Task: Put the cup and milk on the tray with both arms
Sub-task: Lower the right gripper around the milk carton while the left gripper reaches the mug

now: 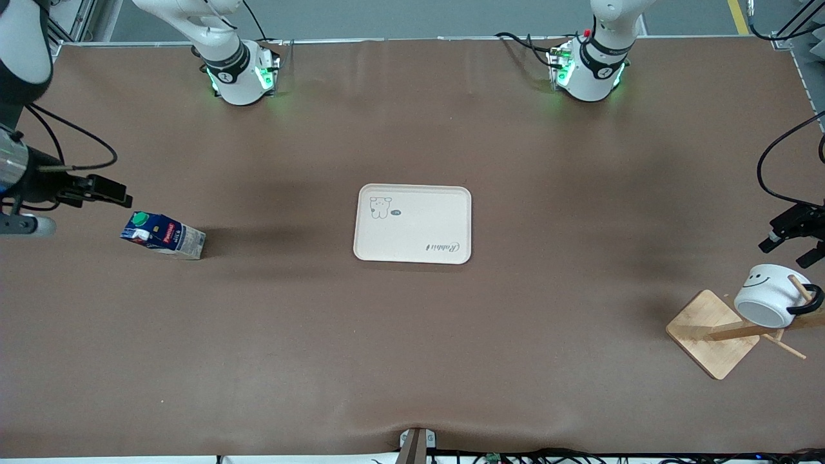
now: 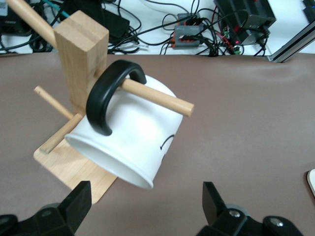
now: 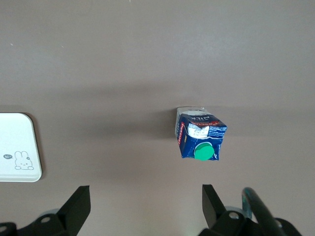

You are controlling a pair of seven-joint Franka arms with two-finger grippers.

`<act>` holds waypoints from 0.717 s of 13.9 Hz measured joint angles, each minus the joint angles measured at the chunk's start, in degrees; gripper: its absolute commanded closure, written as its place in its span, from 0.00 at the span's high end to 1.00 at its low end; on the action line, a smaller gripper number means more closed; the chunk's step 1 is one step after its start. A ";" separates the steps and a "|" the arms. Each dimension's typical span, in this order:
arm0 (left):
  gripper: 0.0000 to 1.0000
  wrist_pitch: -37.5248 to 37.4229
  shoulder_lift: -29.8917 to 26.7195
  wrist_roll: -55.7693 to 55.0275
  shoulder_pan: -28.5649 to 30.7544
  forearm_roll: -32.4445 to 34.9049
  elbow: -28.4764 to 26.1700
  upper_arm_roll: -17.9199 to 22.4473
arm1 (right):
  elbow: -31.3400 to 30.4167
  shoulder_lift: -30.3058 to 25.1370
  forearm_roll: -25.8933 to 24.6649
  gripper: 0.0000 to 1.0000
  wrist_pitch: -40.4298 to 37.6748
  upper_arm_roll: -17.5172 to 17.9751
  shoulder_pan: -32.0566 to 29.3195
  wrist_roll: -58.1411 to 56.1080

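Nearest the front camera, a wooden rack stands at the left arm's end of the table, with the cup hung by its black handle on one of its pegs. Just above it hovers the left gripper, fingers spread and holding nothing. At the right arm's end, the right gripper hangs over the milk, jaws likewise spread wide and empty; the carton stands on the brown table. Between both, mid-table, lies the tray, bare.
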 measured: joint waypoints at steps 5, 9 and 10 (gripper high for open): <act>0.80 -0.01 1.64 0.81 -0.04 -3.23 1.75 -0.30 | 0.11 2.36 0.15 1.00 -2.71 -0.54 -1.13 0.01; 0.63 -0.01 3.04 0.89 -0.09 -4.13 2.71 -0.74 | 0.09 4.06 0.18 1.00 -2.79 -0.67 -2.50 0.01; 0.58 -0.01 3.44 0.89 -0.09 -4.39 3.00 -0.77 | 0.11 4.88 0.18 1.00 -2.75 -0.69 -2.68 0.01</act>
